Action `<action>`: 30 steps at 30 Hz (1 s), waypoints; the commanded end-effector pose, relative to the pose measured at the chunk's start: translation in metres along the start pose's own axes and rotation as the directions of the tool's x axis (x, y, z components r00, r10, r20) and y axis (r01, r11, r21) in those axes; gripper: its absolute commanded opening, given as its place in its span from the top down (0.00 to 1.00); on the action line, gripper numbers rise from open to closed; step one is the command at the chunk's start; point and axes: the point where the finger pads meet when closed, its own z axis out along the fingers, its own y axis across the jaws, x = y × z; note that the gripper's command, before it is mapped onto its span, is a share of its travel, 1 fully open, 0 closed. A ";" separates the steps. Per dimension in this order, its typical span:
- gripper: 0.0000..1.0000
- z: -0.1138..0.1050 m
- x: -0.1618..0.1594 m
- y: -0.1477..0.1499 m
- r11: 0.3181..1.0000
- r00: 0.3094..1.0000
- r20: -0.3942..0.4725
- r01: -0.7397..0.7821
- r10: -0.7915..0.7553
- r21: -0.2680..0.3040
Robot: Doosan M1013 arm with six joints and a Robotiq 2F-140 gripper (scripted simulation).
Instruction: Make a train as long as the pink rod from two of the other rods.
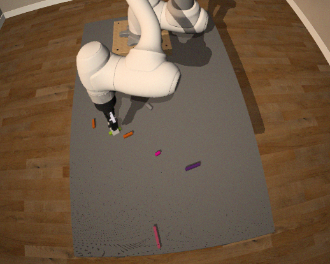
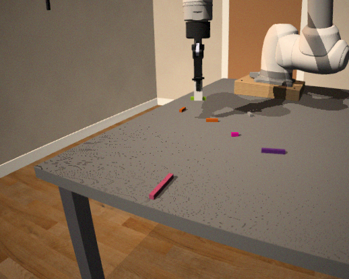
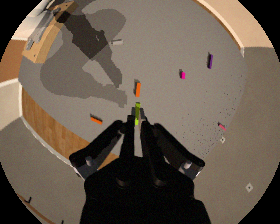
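Note:
My gripper (image 1: 115,131) (image 2: 198,98) (image 3: 136,113) is shut on the lime rod (image 1: 110,133) (image 2: 193,98) (image 3: 137,108), whose ends stick out on both sides of the fingertips. It holds the rod level above the table. One orange rod (image 1: 128,134) (image 2: 211,120) (image 3: 138,89) lies flat close by. The lime rod is roughly parallel to it and appears nearly in line with it in the wrist view. A second orange rod (image 1: 93,123) (image 2: 182,109) (image 3: 96,120) lies near the table's left edge. The pink rod (image 1: 157,236) (image 2: 161,186) (image 3: 222,127) lies alone near the front edge.
A magenta rod (image 1: 158,153) (image 2: 234,134) (image 3: 183,75) and a purple rod (image 1: 193,166) (image 2: 273,151) (image 3: 210,61) lie to the right of the near orange rod in the top view. A grey rod (image 1: 149,106) (image 2: 250,114) (image 3: 117,42) lies nearer the arm's wooden base (image 1: 120,41) (image 2: 258,90).

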 end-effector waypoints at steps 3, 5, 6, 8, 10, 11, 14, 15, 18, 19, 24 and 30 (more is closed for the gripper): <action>0.88 0.025 0.000 0.000 1.000 1.000 0.000 0.000 0.000 0.000; 0.88 0.025 0.000 0.000 1.000 1.000 0.000 0.000 0.000 0.000; 0.88 0.029 -0.001 0.000 1.000 1.000 0.000 0.000 0.000 0.000; 0.88 0.037 -0.001 0.000 1.000 1.000 0.000 0.000 0.000 0.000; 0.88 0.045 -0.001 0.000 1.000 1.000 0.000 0.000 0.000 0.000; 0.88 0.048 -0.001 0.000 1.000 1.000 0.000 0.000 0.000 0.000; 0.88 0.056 -0.001 0.000 1.000 1.000 0.000 0.000 0.000 0.000; 0.88 0.057 -0.001 0.000 1.000 1.000 0.000 0.000 0.000 0.000; 0.88 0.061 -0.001 0.000 1.000 1.000 0.000 0.000 0.000 0.000; 0.88 0.061 -0.001 0.000 1.000 1.000 0.000 0.000 0.000 0.000; 0.88 0.062 -0.001 0.000 1.000 1.000 0.000 0.000 0.000 0.000; 0.88 0.062 -0.001 0.000 1.000 1.000 0.000 0.000 0.000 0.000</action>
